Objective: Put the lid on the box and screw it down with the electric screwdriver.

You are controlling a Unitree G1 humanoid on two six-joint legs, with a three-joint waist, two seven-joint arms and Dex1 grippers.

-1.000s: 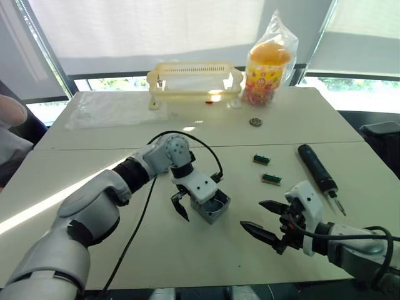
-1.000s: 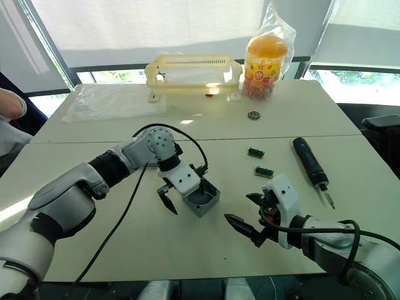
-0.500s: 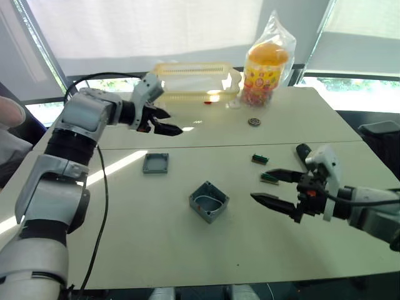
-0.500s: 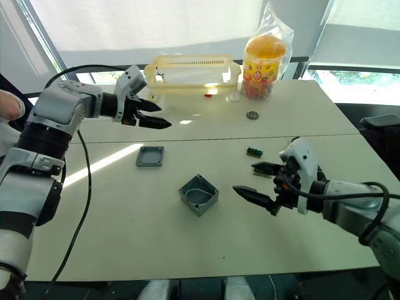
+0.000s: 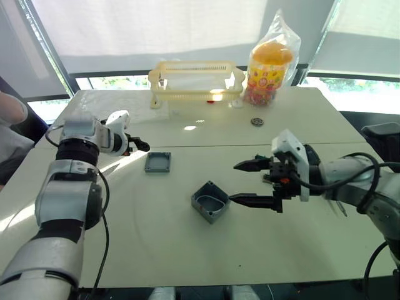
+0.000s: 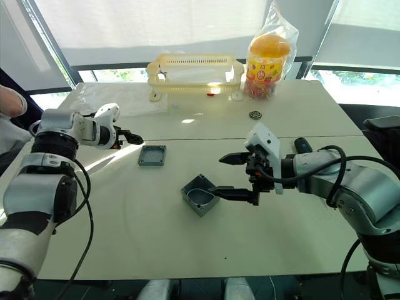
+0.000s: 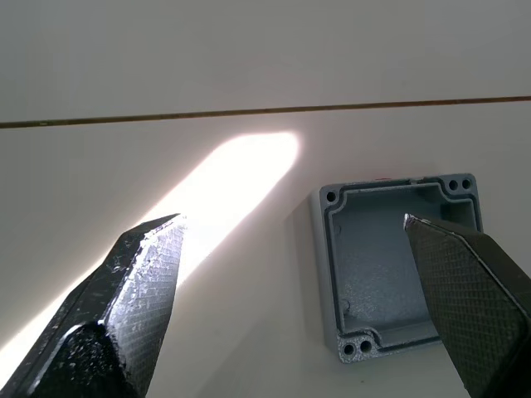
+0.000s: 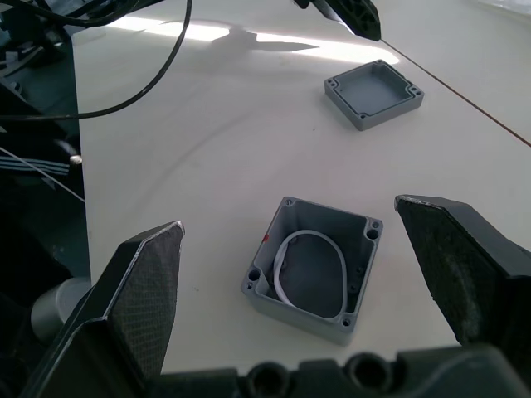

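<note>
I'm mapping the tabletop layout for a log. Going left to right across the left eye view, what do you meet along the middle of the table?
left gripper → lid → box → right gripper

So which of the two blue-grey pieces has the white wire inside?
The deeper box, beside the right gripper; the shallow lid further back is empty.
</note>
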